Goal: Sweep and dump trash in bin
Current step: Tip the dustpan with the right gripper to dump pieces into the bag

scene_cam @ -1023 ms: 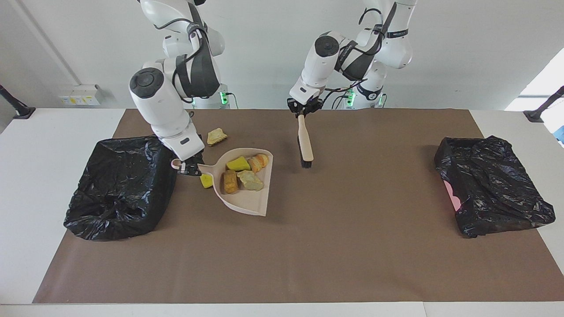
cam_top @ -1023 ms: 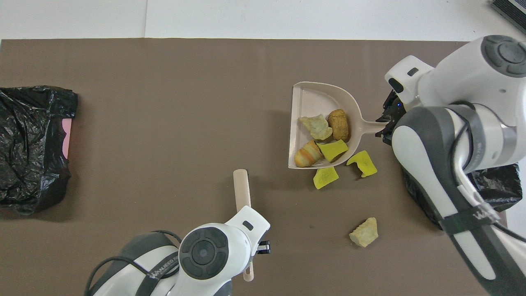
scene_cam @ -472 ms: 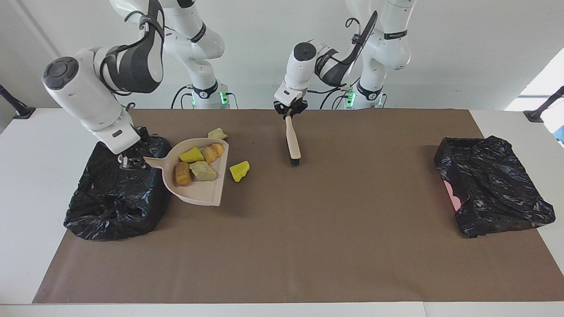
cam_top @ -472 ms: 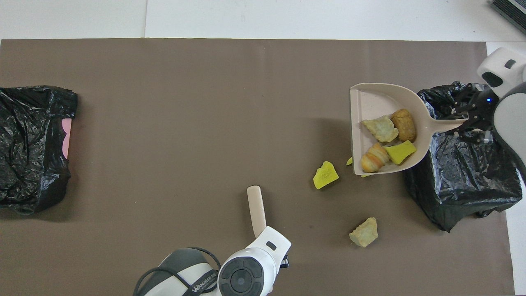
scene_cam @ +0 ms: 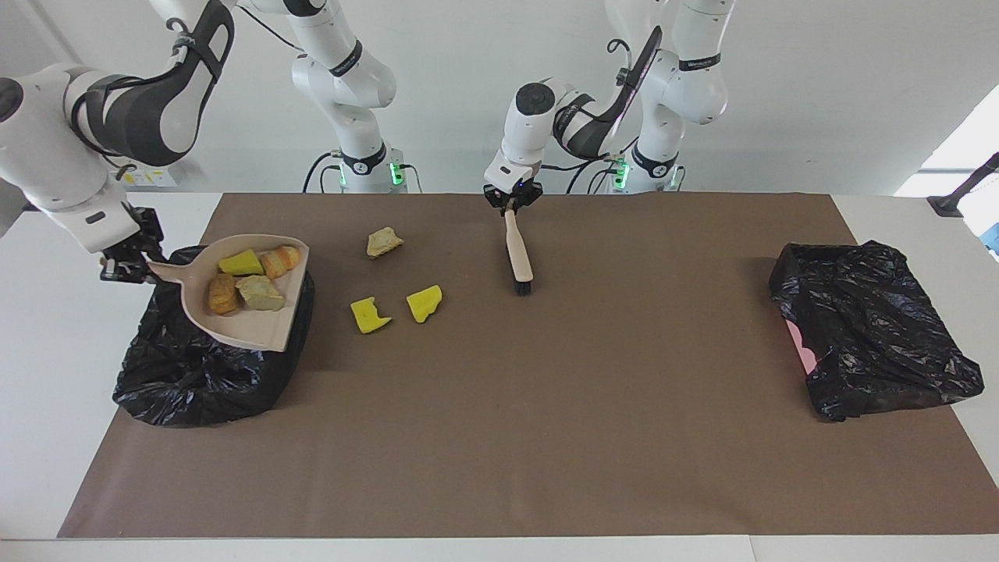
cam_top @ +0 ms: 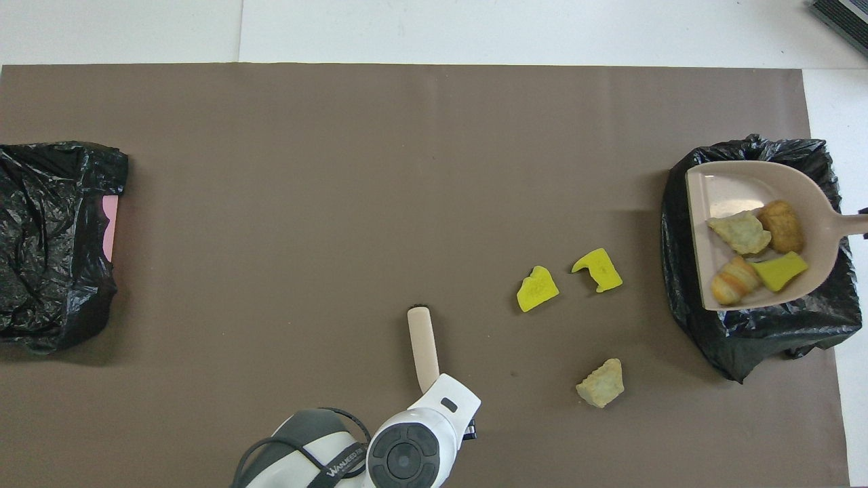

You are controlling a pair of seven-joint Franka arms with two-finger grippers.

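Observation:
My right gripper (scene_cam: 127, 268) is shut on the handle of the beige dustpan (scene_cam: 251, 321) and holds it over the black-lined bin (scene_cam: 195, 375) at the right arm's end. Several scraps of trash lie in the pan: a yellow sponge chunk (scene_cam: 239, 262), a croissant (scene_cam: 279, 259), a brown lump (scene_cam: 222, 294) and a pale lump (scene_cam: 260, 293). On the mat lie two yellow sponge chunks (scene_cam: 368, 315) (scene_cam: 424, 303) and a tan lump (scene_cam: 384, 242). My left gripper (scene_cam: 512, 204) is shut on the brush (scene_cam: 518, 254), bristles down on the mat. The overhead view shows the pan (cam_top: 719, 196) over the bin (cam_top: 759, 332).
A second black-bagged bin (scene_cam: 874, 328) with a pink patch showing sits at the left arm's end; it also shows in the overhead view (cam_top: 54, 244). A brown mat (scene_cam: 593, 406) covers the table.
My right gripper has lifted the dustpan with its scraps off the mat and carried it over the bin. Two yellow chunks stayed on the mat. The left gripper drew the brush slightly toward the robots.

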